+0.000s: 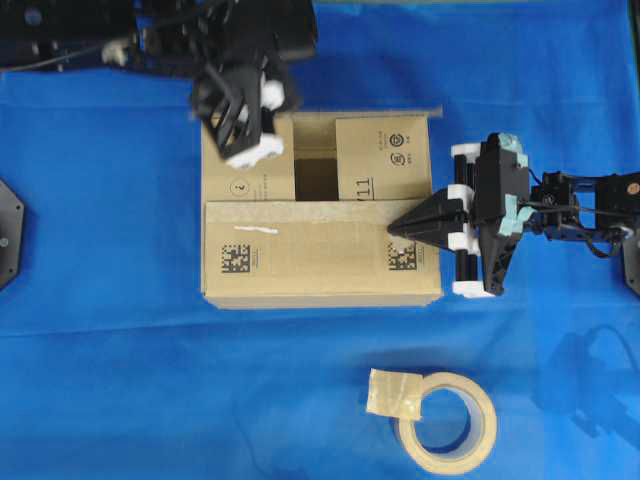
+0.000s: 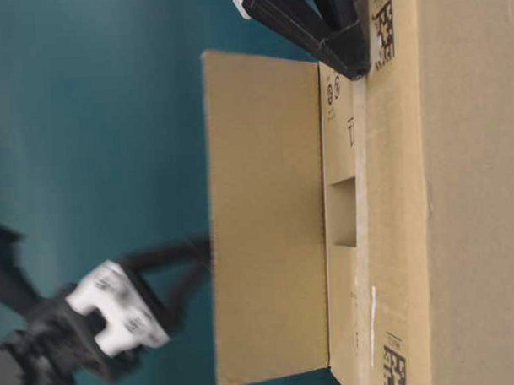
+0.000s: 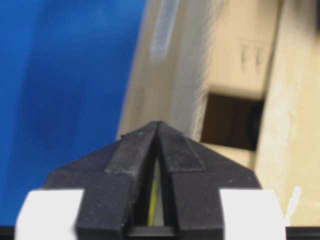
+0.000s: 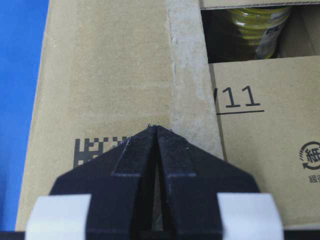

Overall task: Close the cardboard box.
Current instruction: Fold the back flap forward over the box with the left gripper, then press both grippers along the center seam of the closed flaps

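The cardboard box [image 1: 320, 262] lies mid-table with its near flap [image 1: 300, 240] folded flat over the top. Two side flaps [image 1: 385, 160] are folded in, leaving a dark opening [image 1: 316, 178]. The far flap [image 2: 266, 217] stands upright. My left gripper [image 1: 222, 112] is shut with nothing in it, its tips [image 2: 205, 249] at the top edge of that upright flap [image 3: 185, 75]. My right gripper [image 1: 392, 228] is shut and empty, its point resting on the folded near flap [image 4: 115, 75] next to a printed code [image 4: 92, 150].
A roll of beige tape [image 1: 450, 420] lies on the blue cloth [image 1: 100, 350] in front of the box. Yellow contents [image 4: 252, 25] show through the opening. Arm bases stand at the left and right edges [image 1: 600, 205].
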Action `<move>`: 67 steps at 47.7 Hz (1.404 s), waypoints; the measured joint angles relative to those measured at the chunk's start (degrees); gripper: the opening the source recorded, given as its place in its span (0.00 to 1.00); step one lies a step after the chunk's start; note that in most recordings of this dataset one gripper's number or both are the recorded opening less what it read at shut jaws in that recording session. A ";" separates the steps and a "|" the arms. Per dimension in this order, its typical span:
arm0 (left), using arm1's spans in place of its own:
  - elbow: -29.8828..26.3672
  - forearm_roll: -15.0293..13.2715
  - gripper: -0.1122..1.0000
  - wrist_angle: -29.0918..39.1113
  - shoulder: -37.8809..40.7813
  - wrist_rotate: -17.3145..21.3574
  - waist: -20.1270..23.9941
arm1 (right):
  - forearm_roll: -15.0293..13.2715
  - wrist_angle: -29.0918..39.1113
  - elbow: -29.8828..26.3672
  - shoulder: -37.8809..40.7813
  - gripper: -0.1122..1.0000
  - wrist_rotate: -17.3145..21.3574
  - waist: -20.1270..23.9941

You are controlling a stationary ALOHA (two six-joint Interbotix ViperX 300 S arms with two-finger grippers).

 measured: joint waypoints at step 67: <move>26.37 0.09 0.10 -33.57 -5.19 -11.25 -8.35 | -0.09 -4.31 0.79 -1.41 0.10 -0.09 -3.87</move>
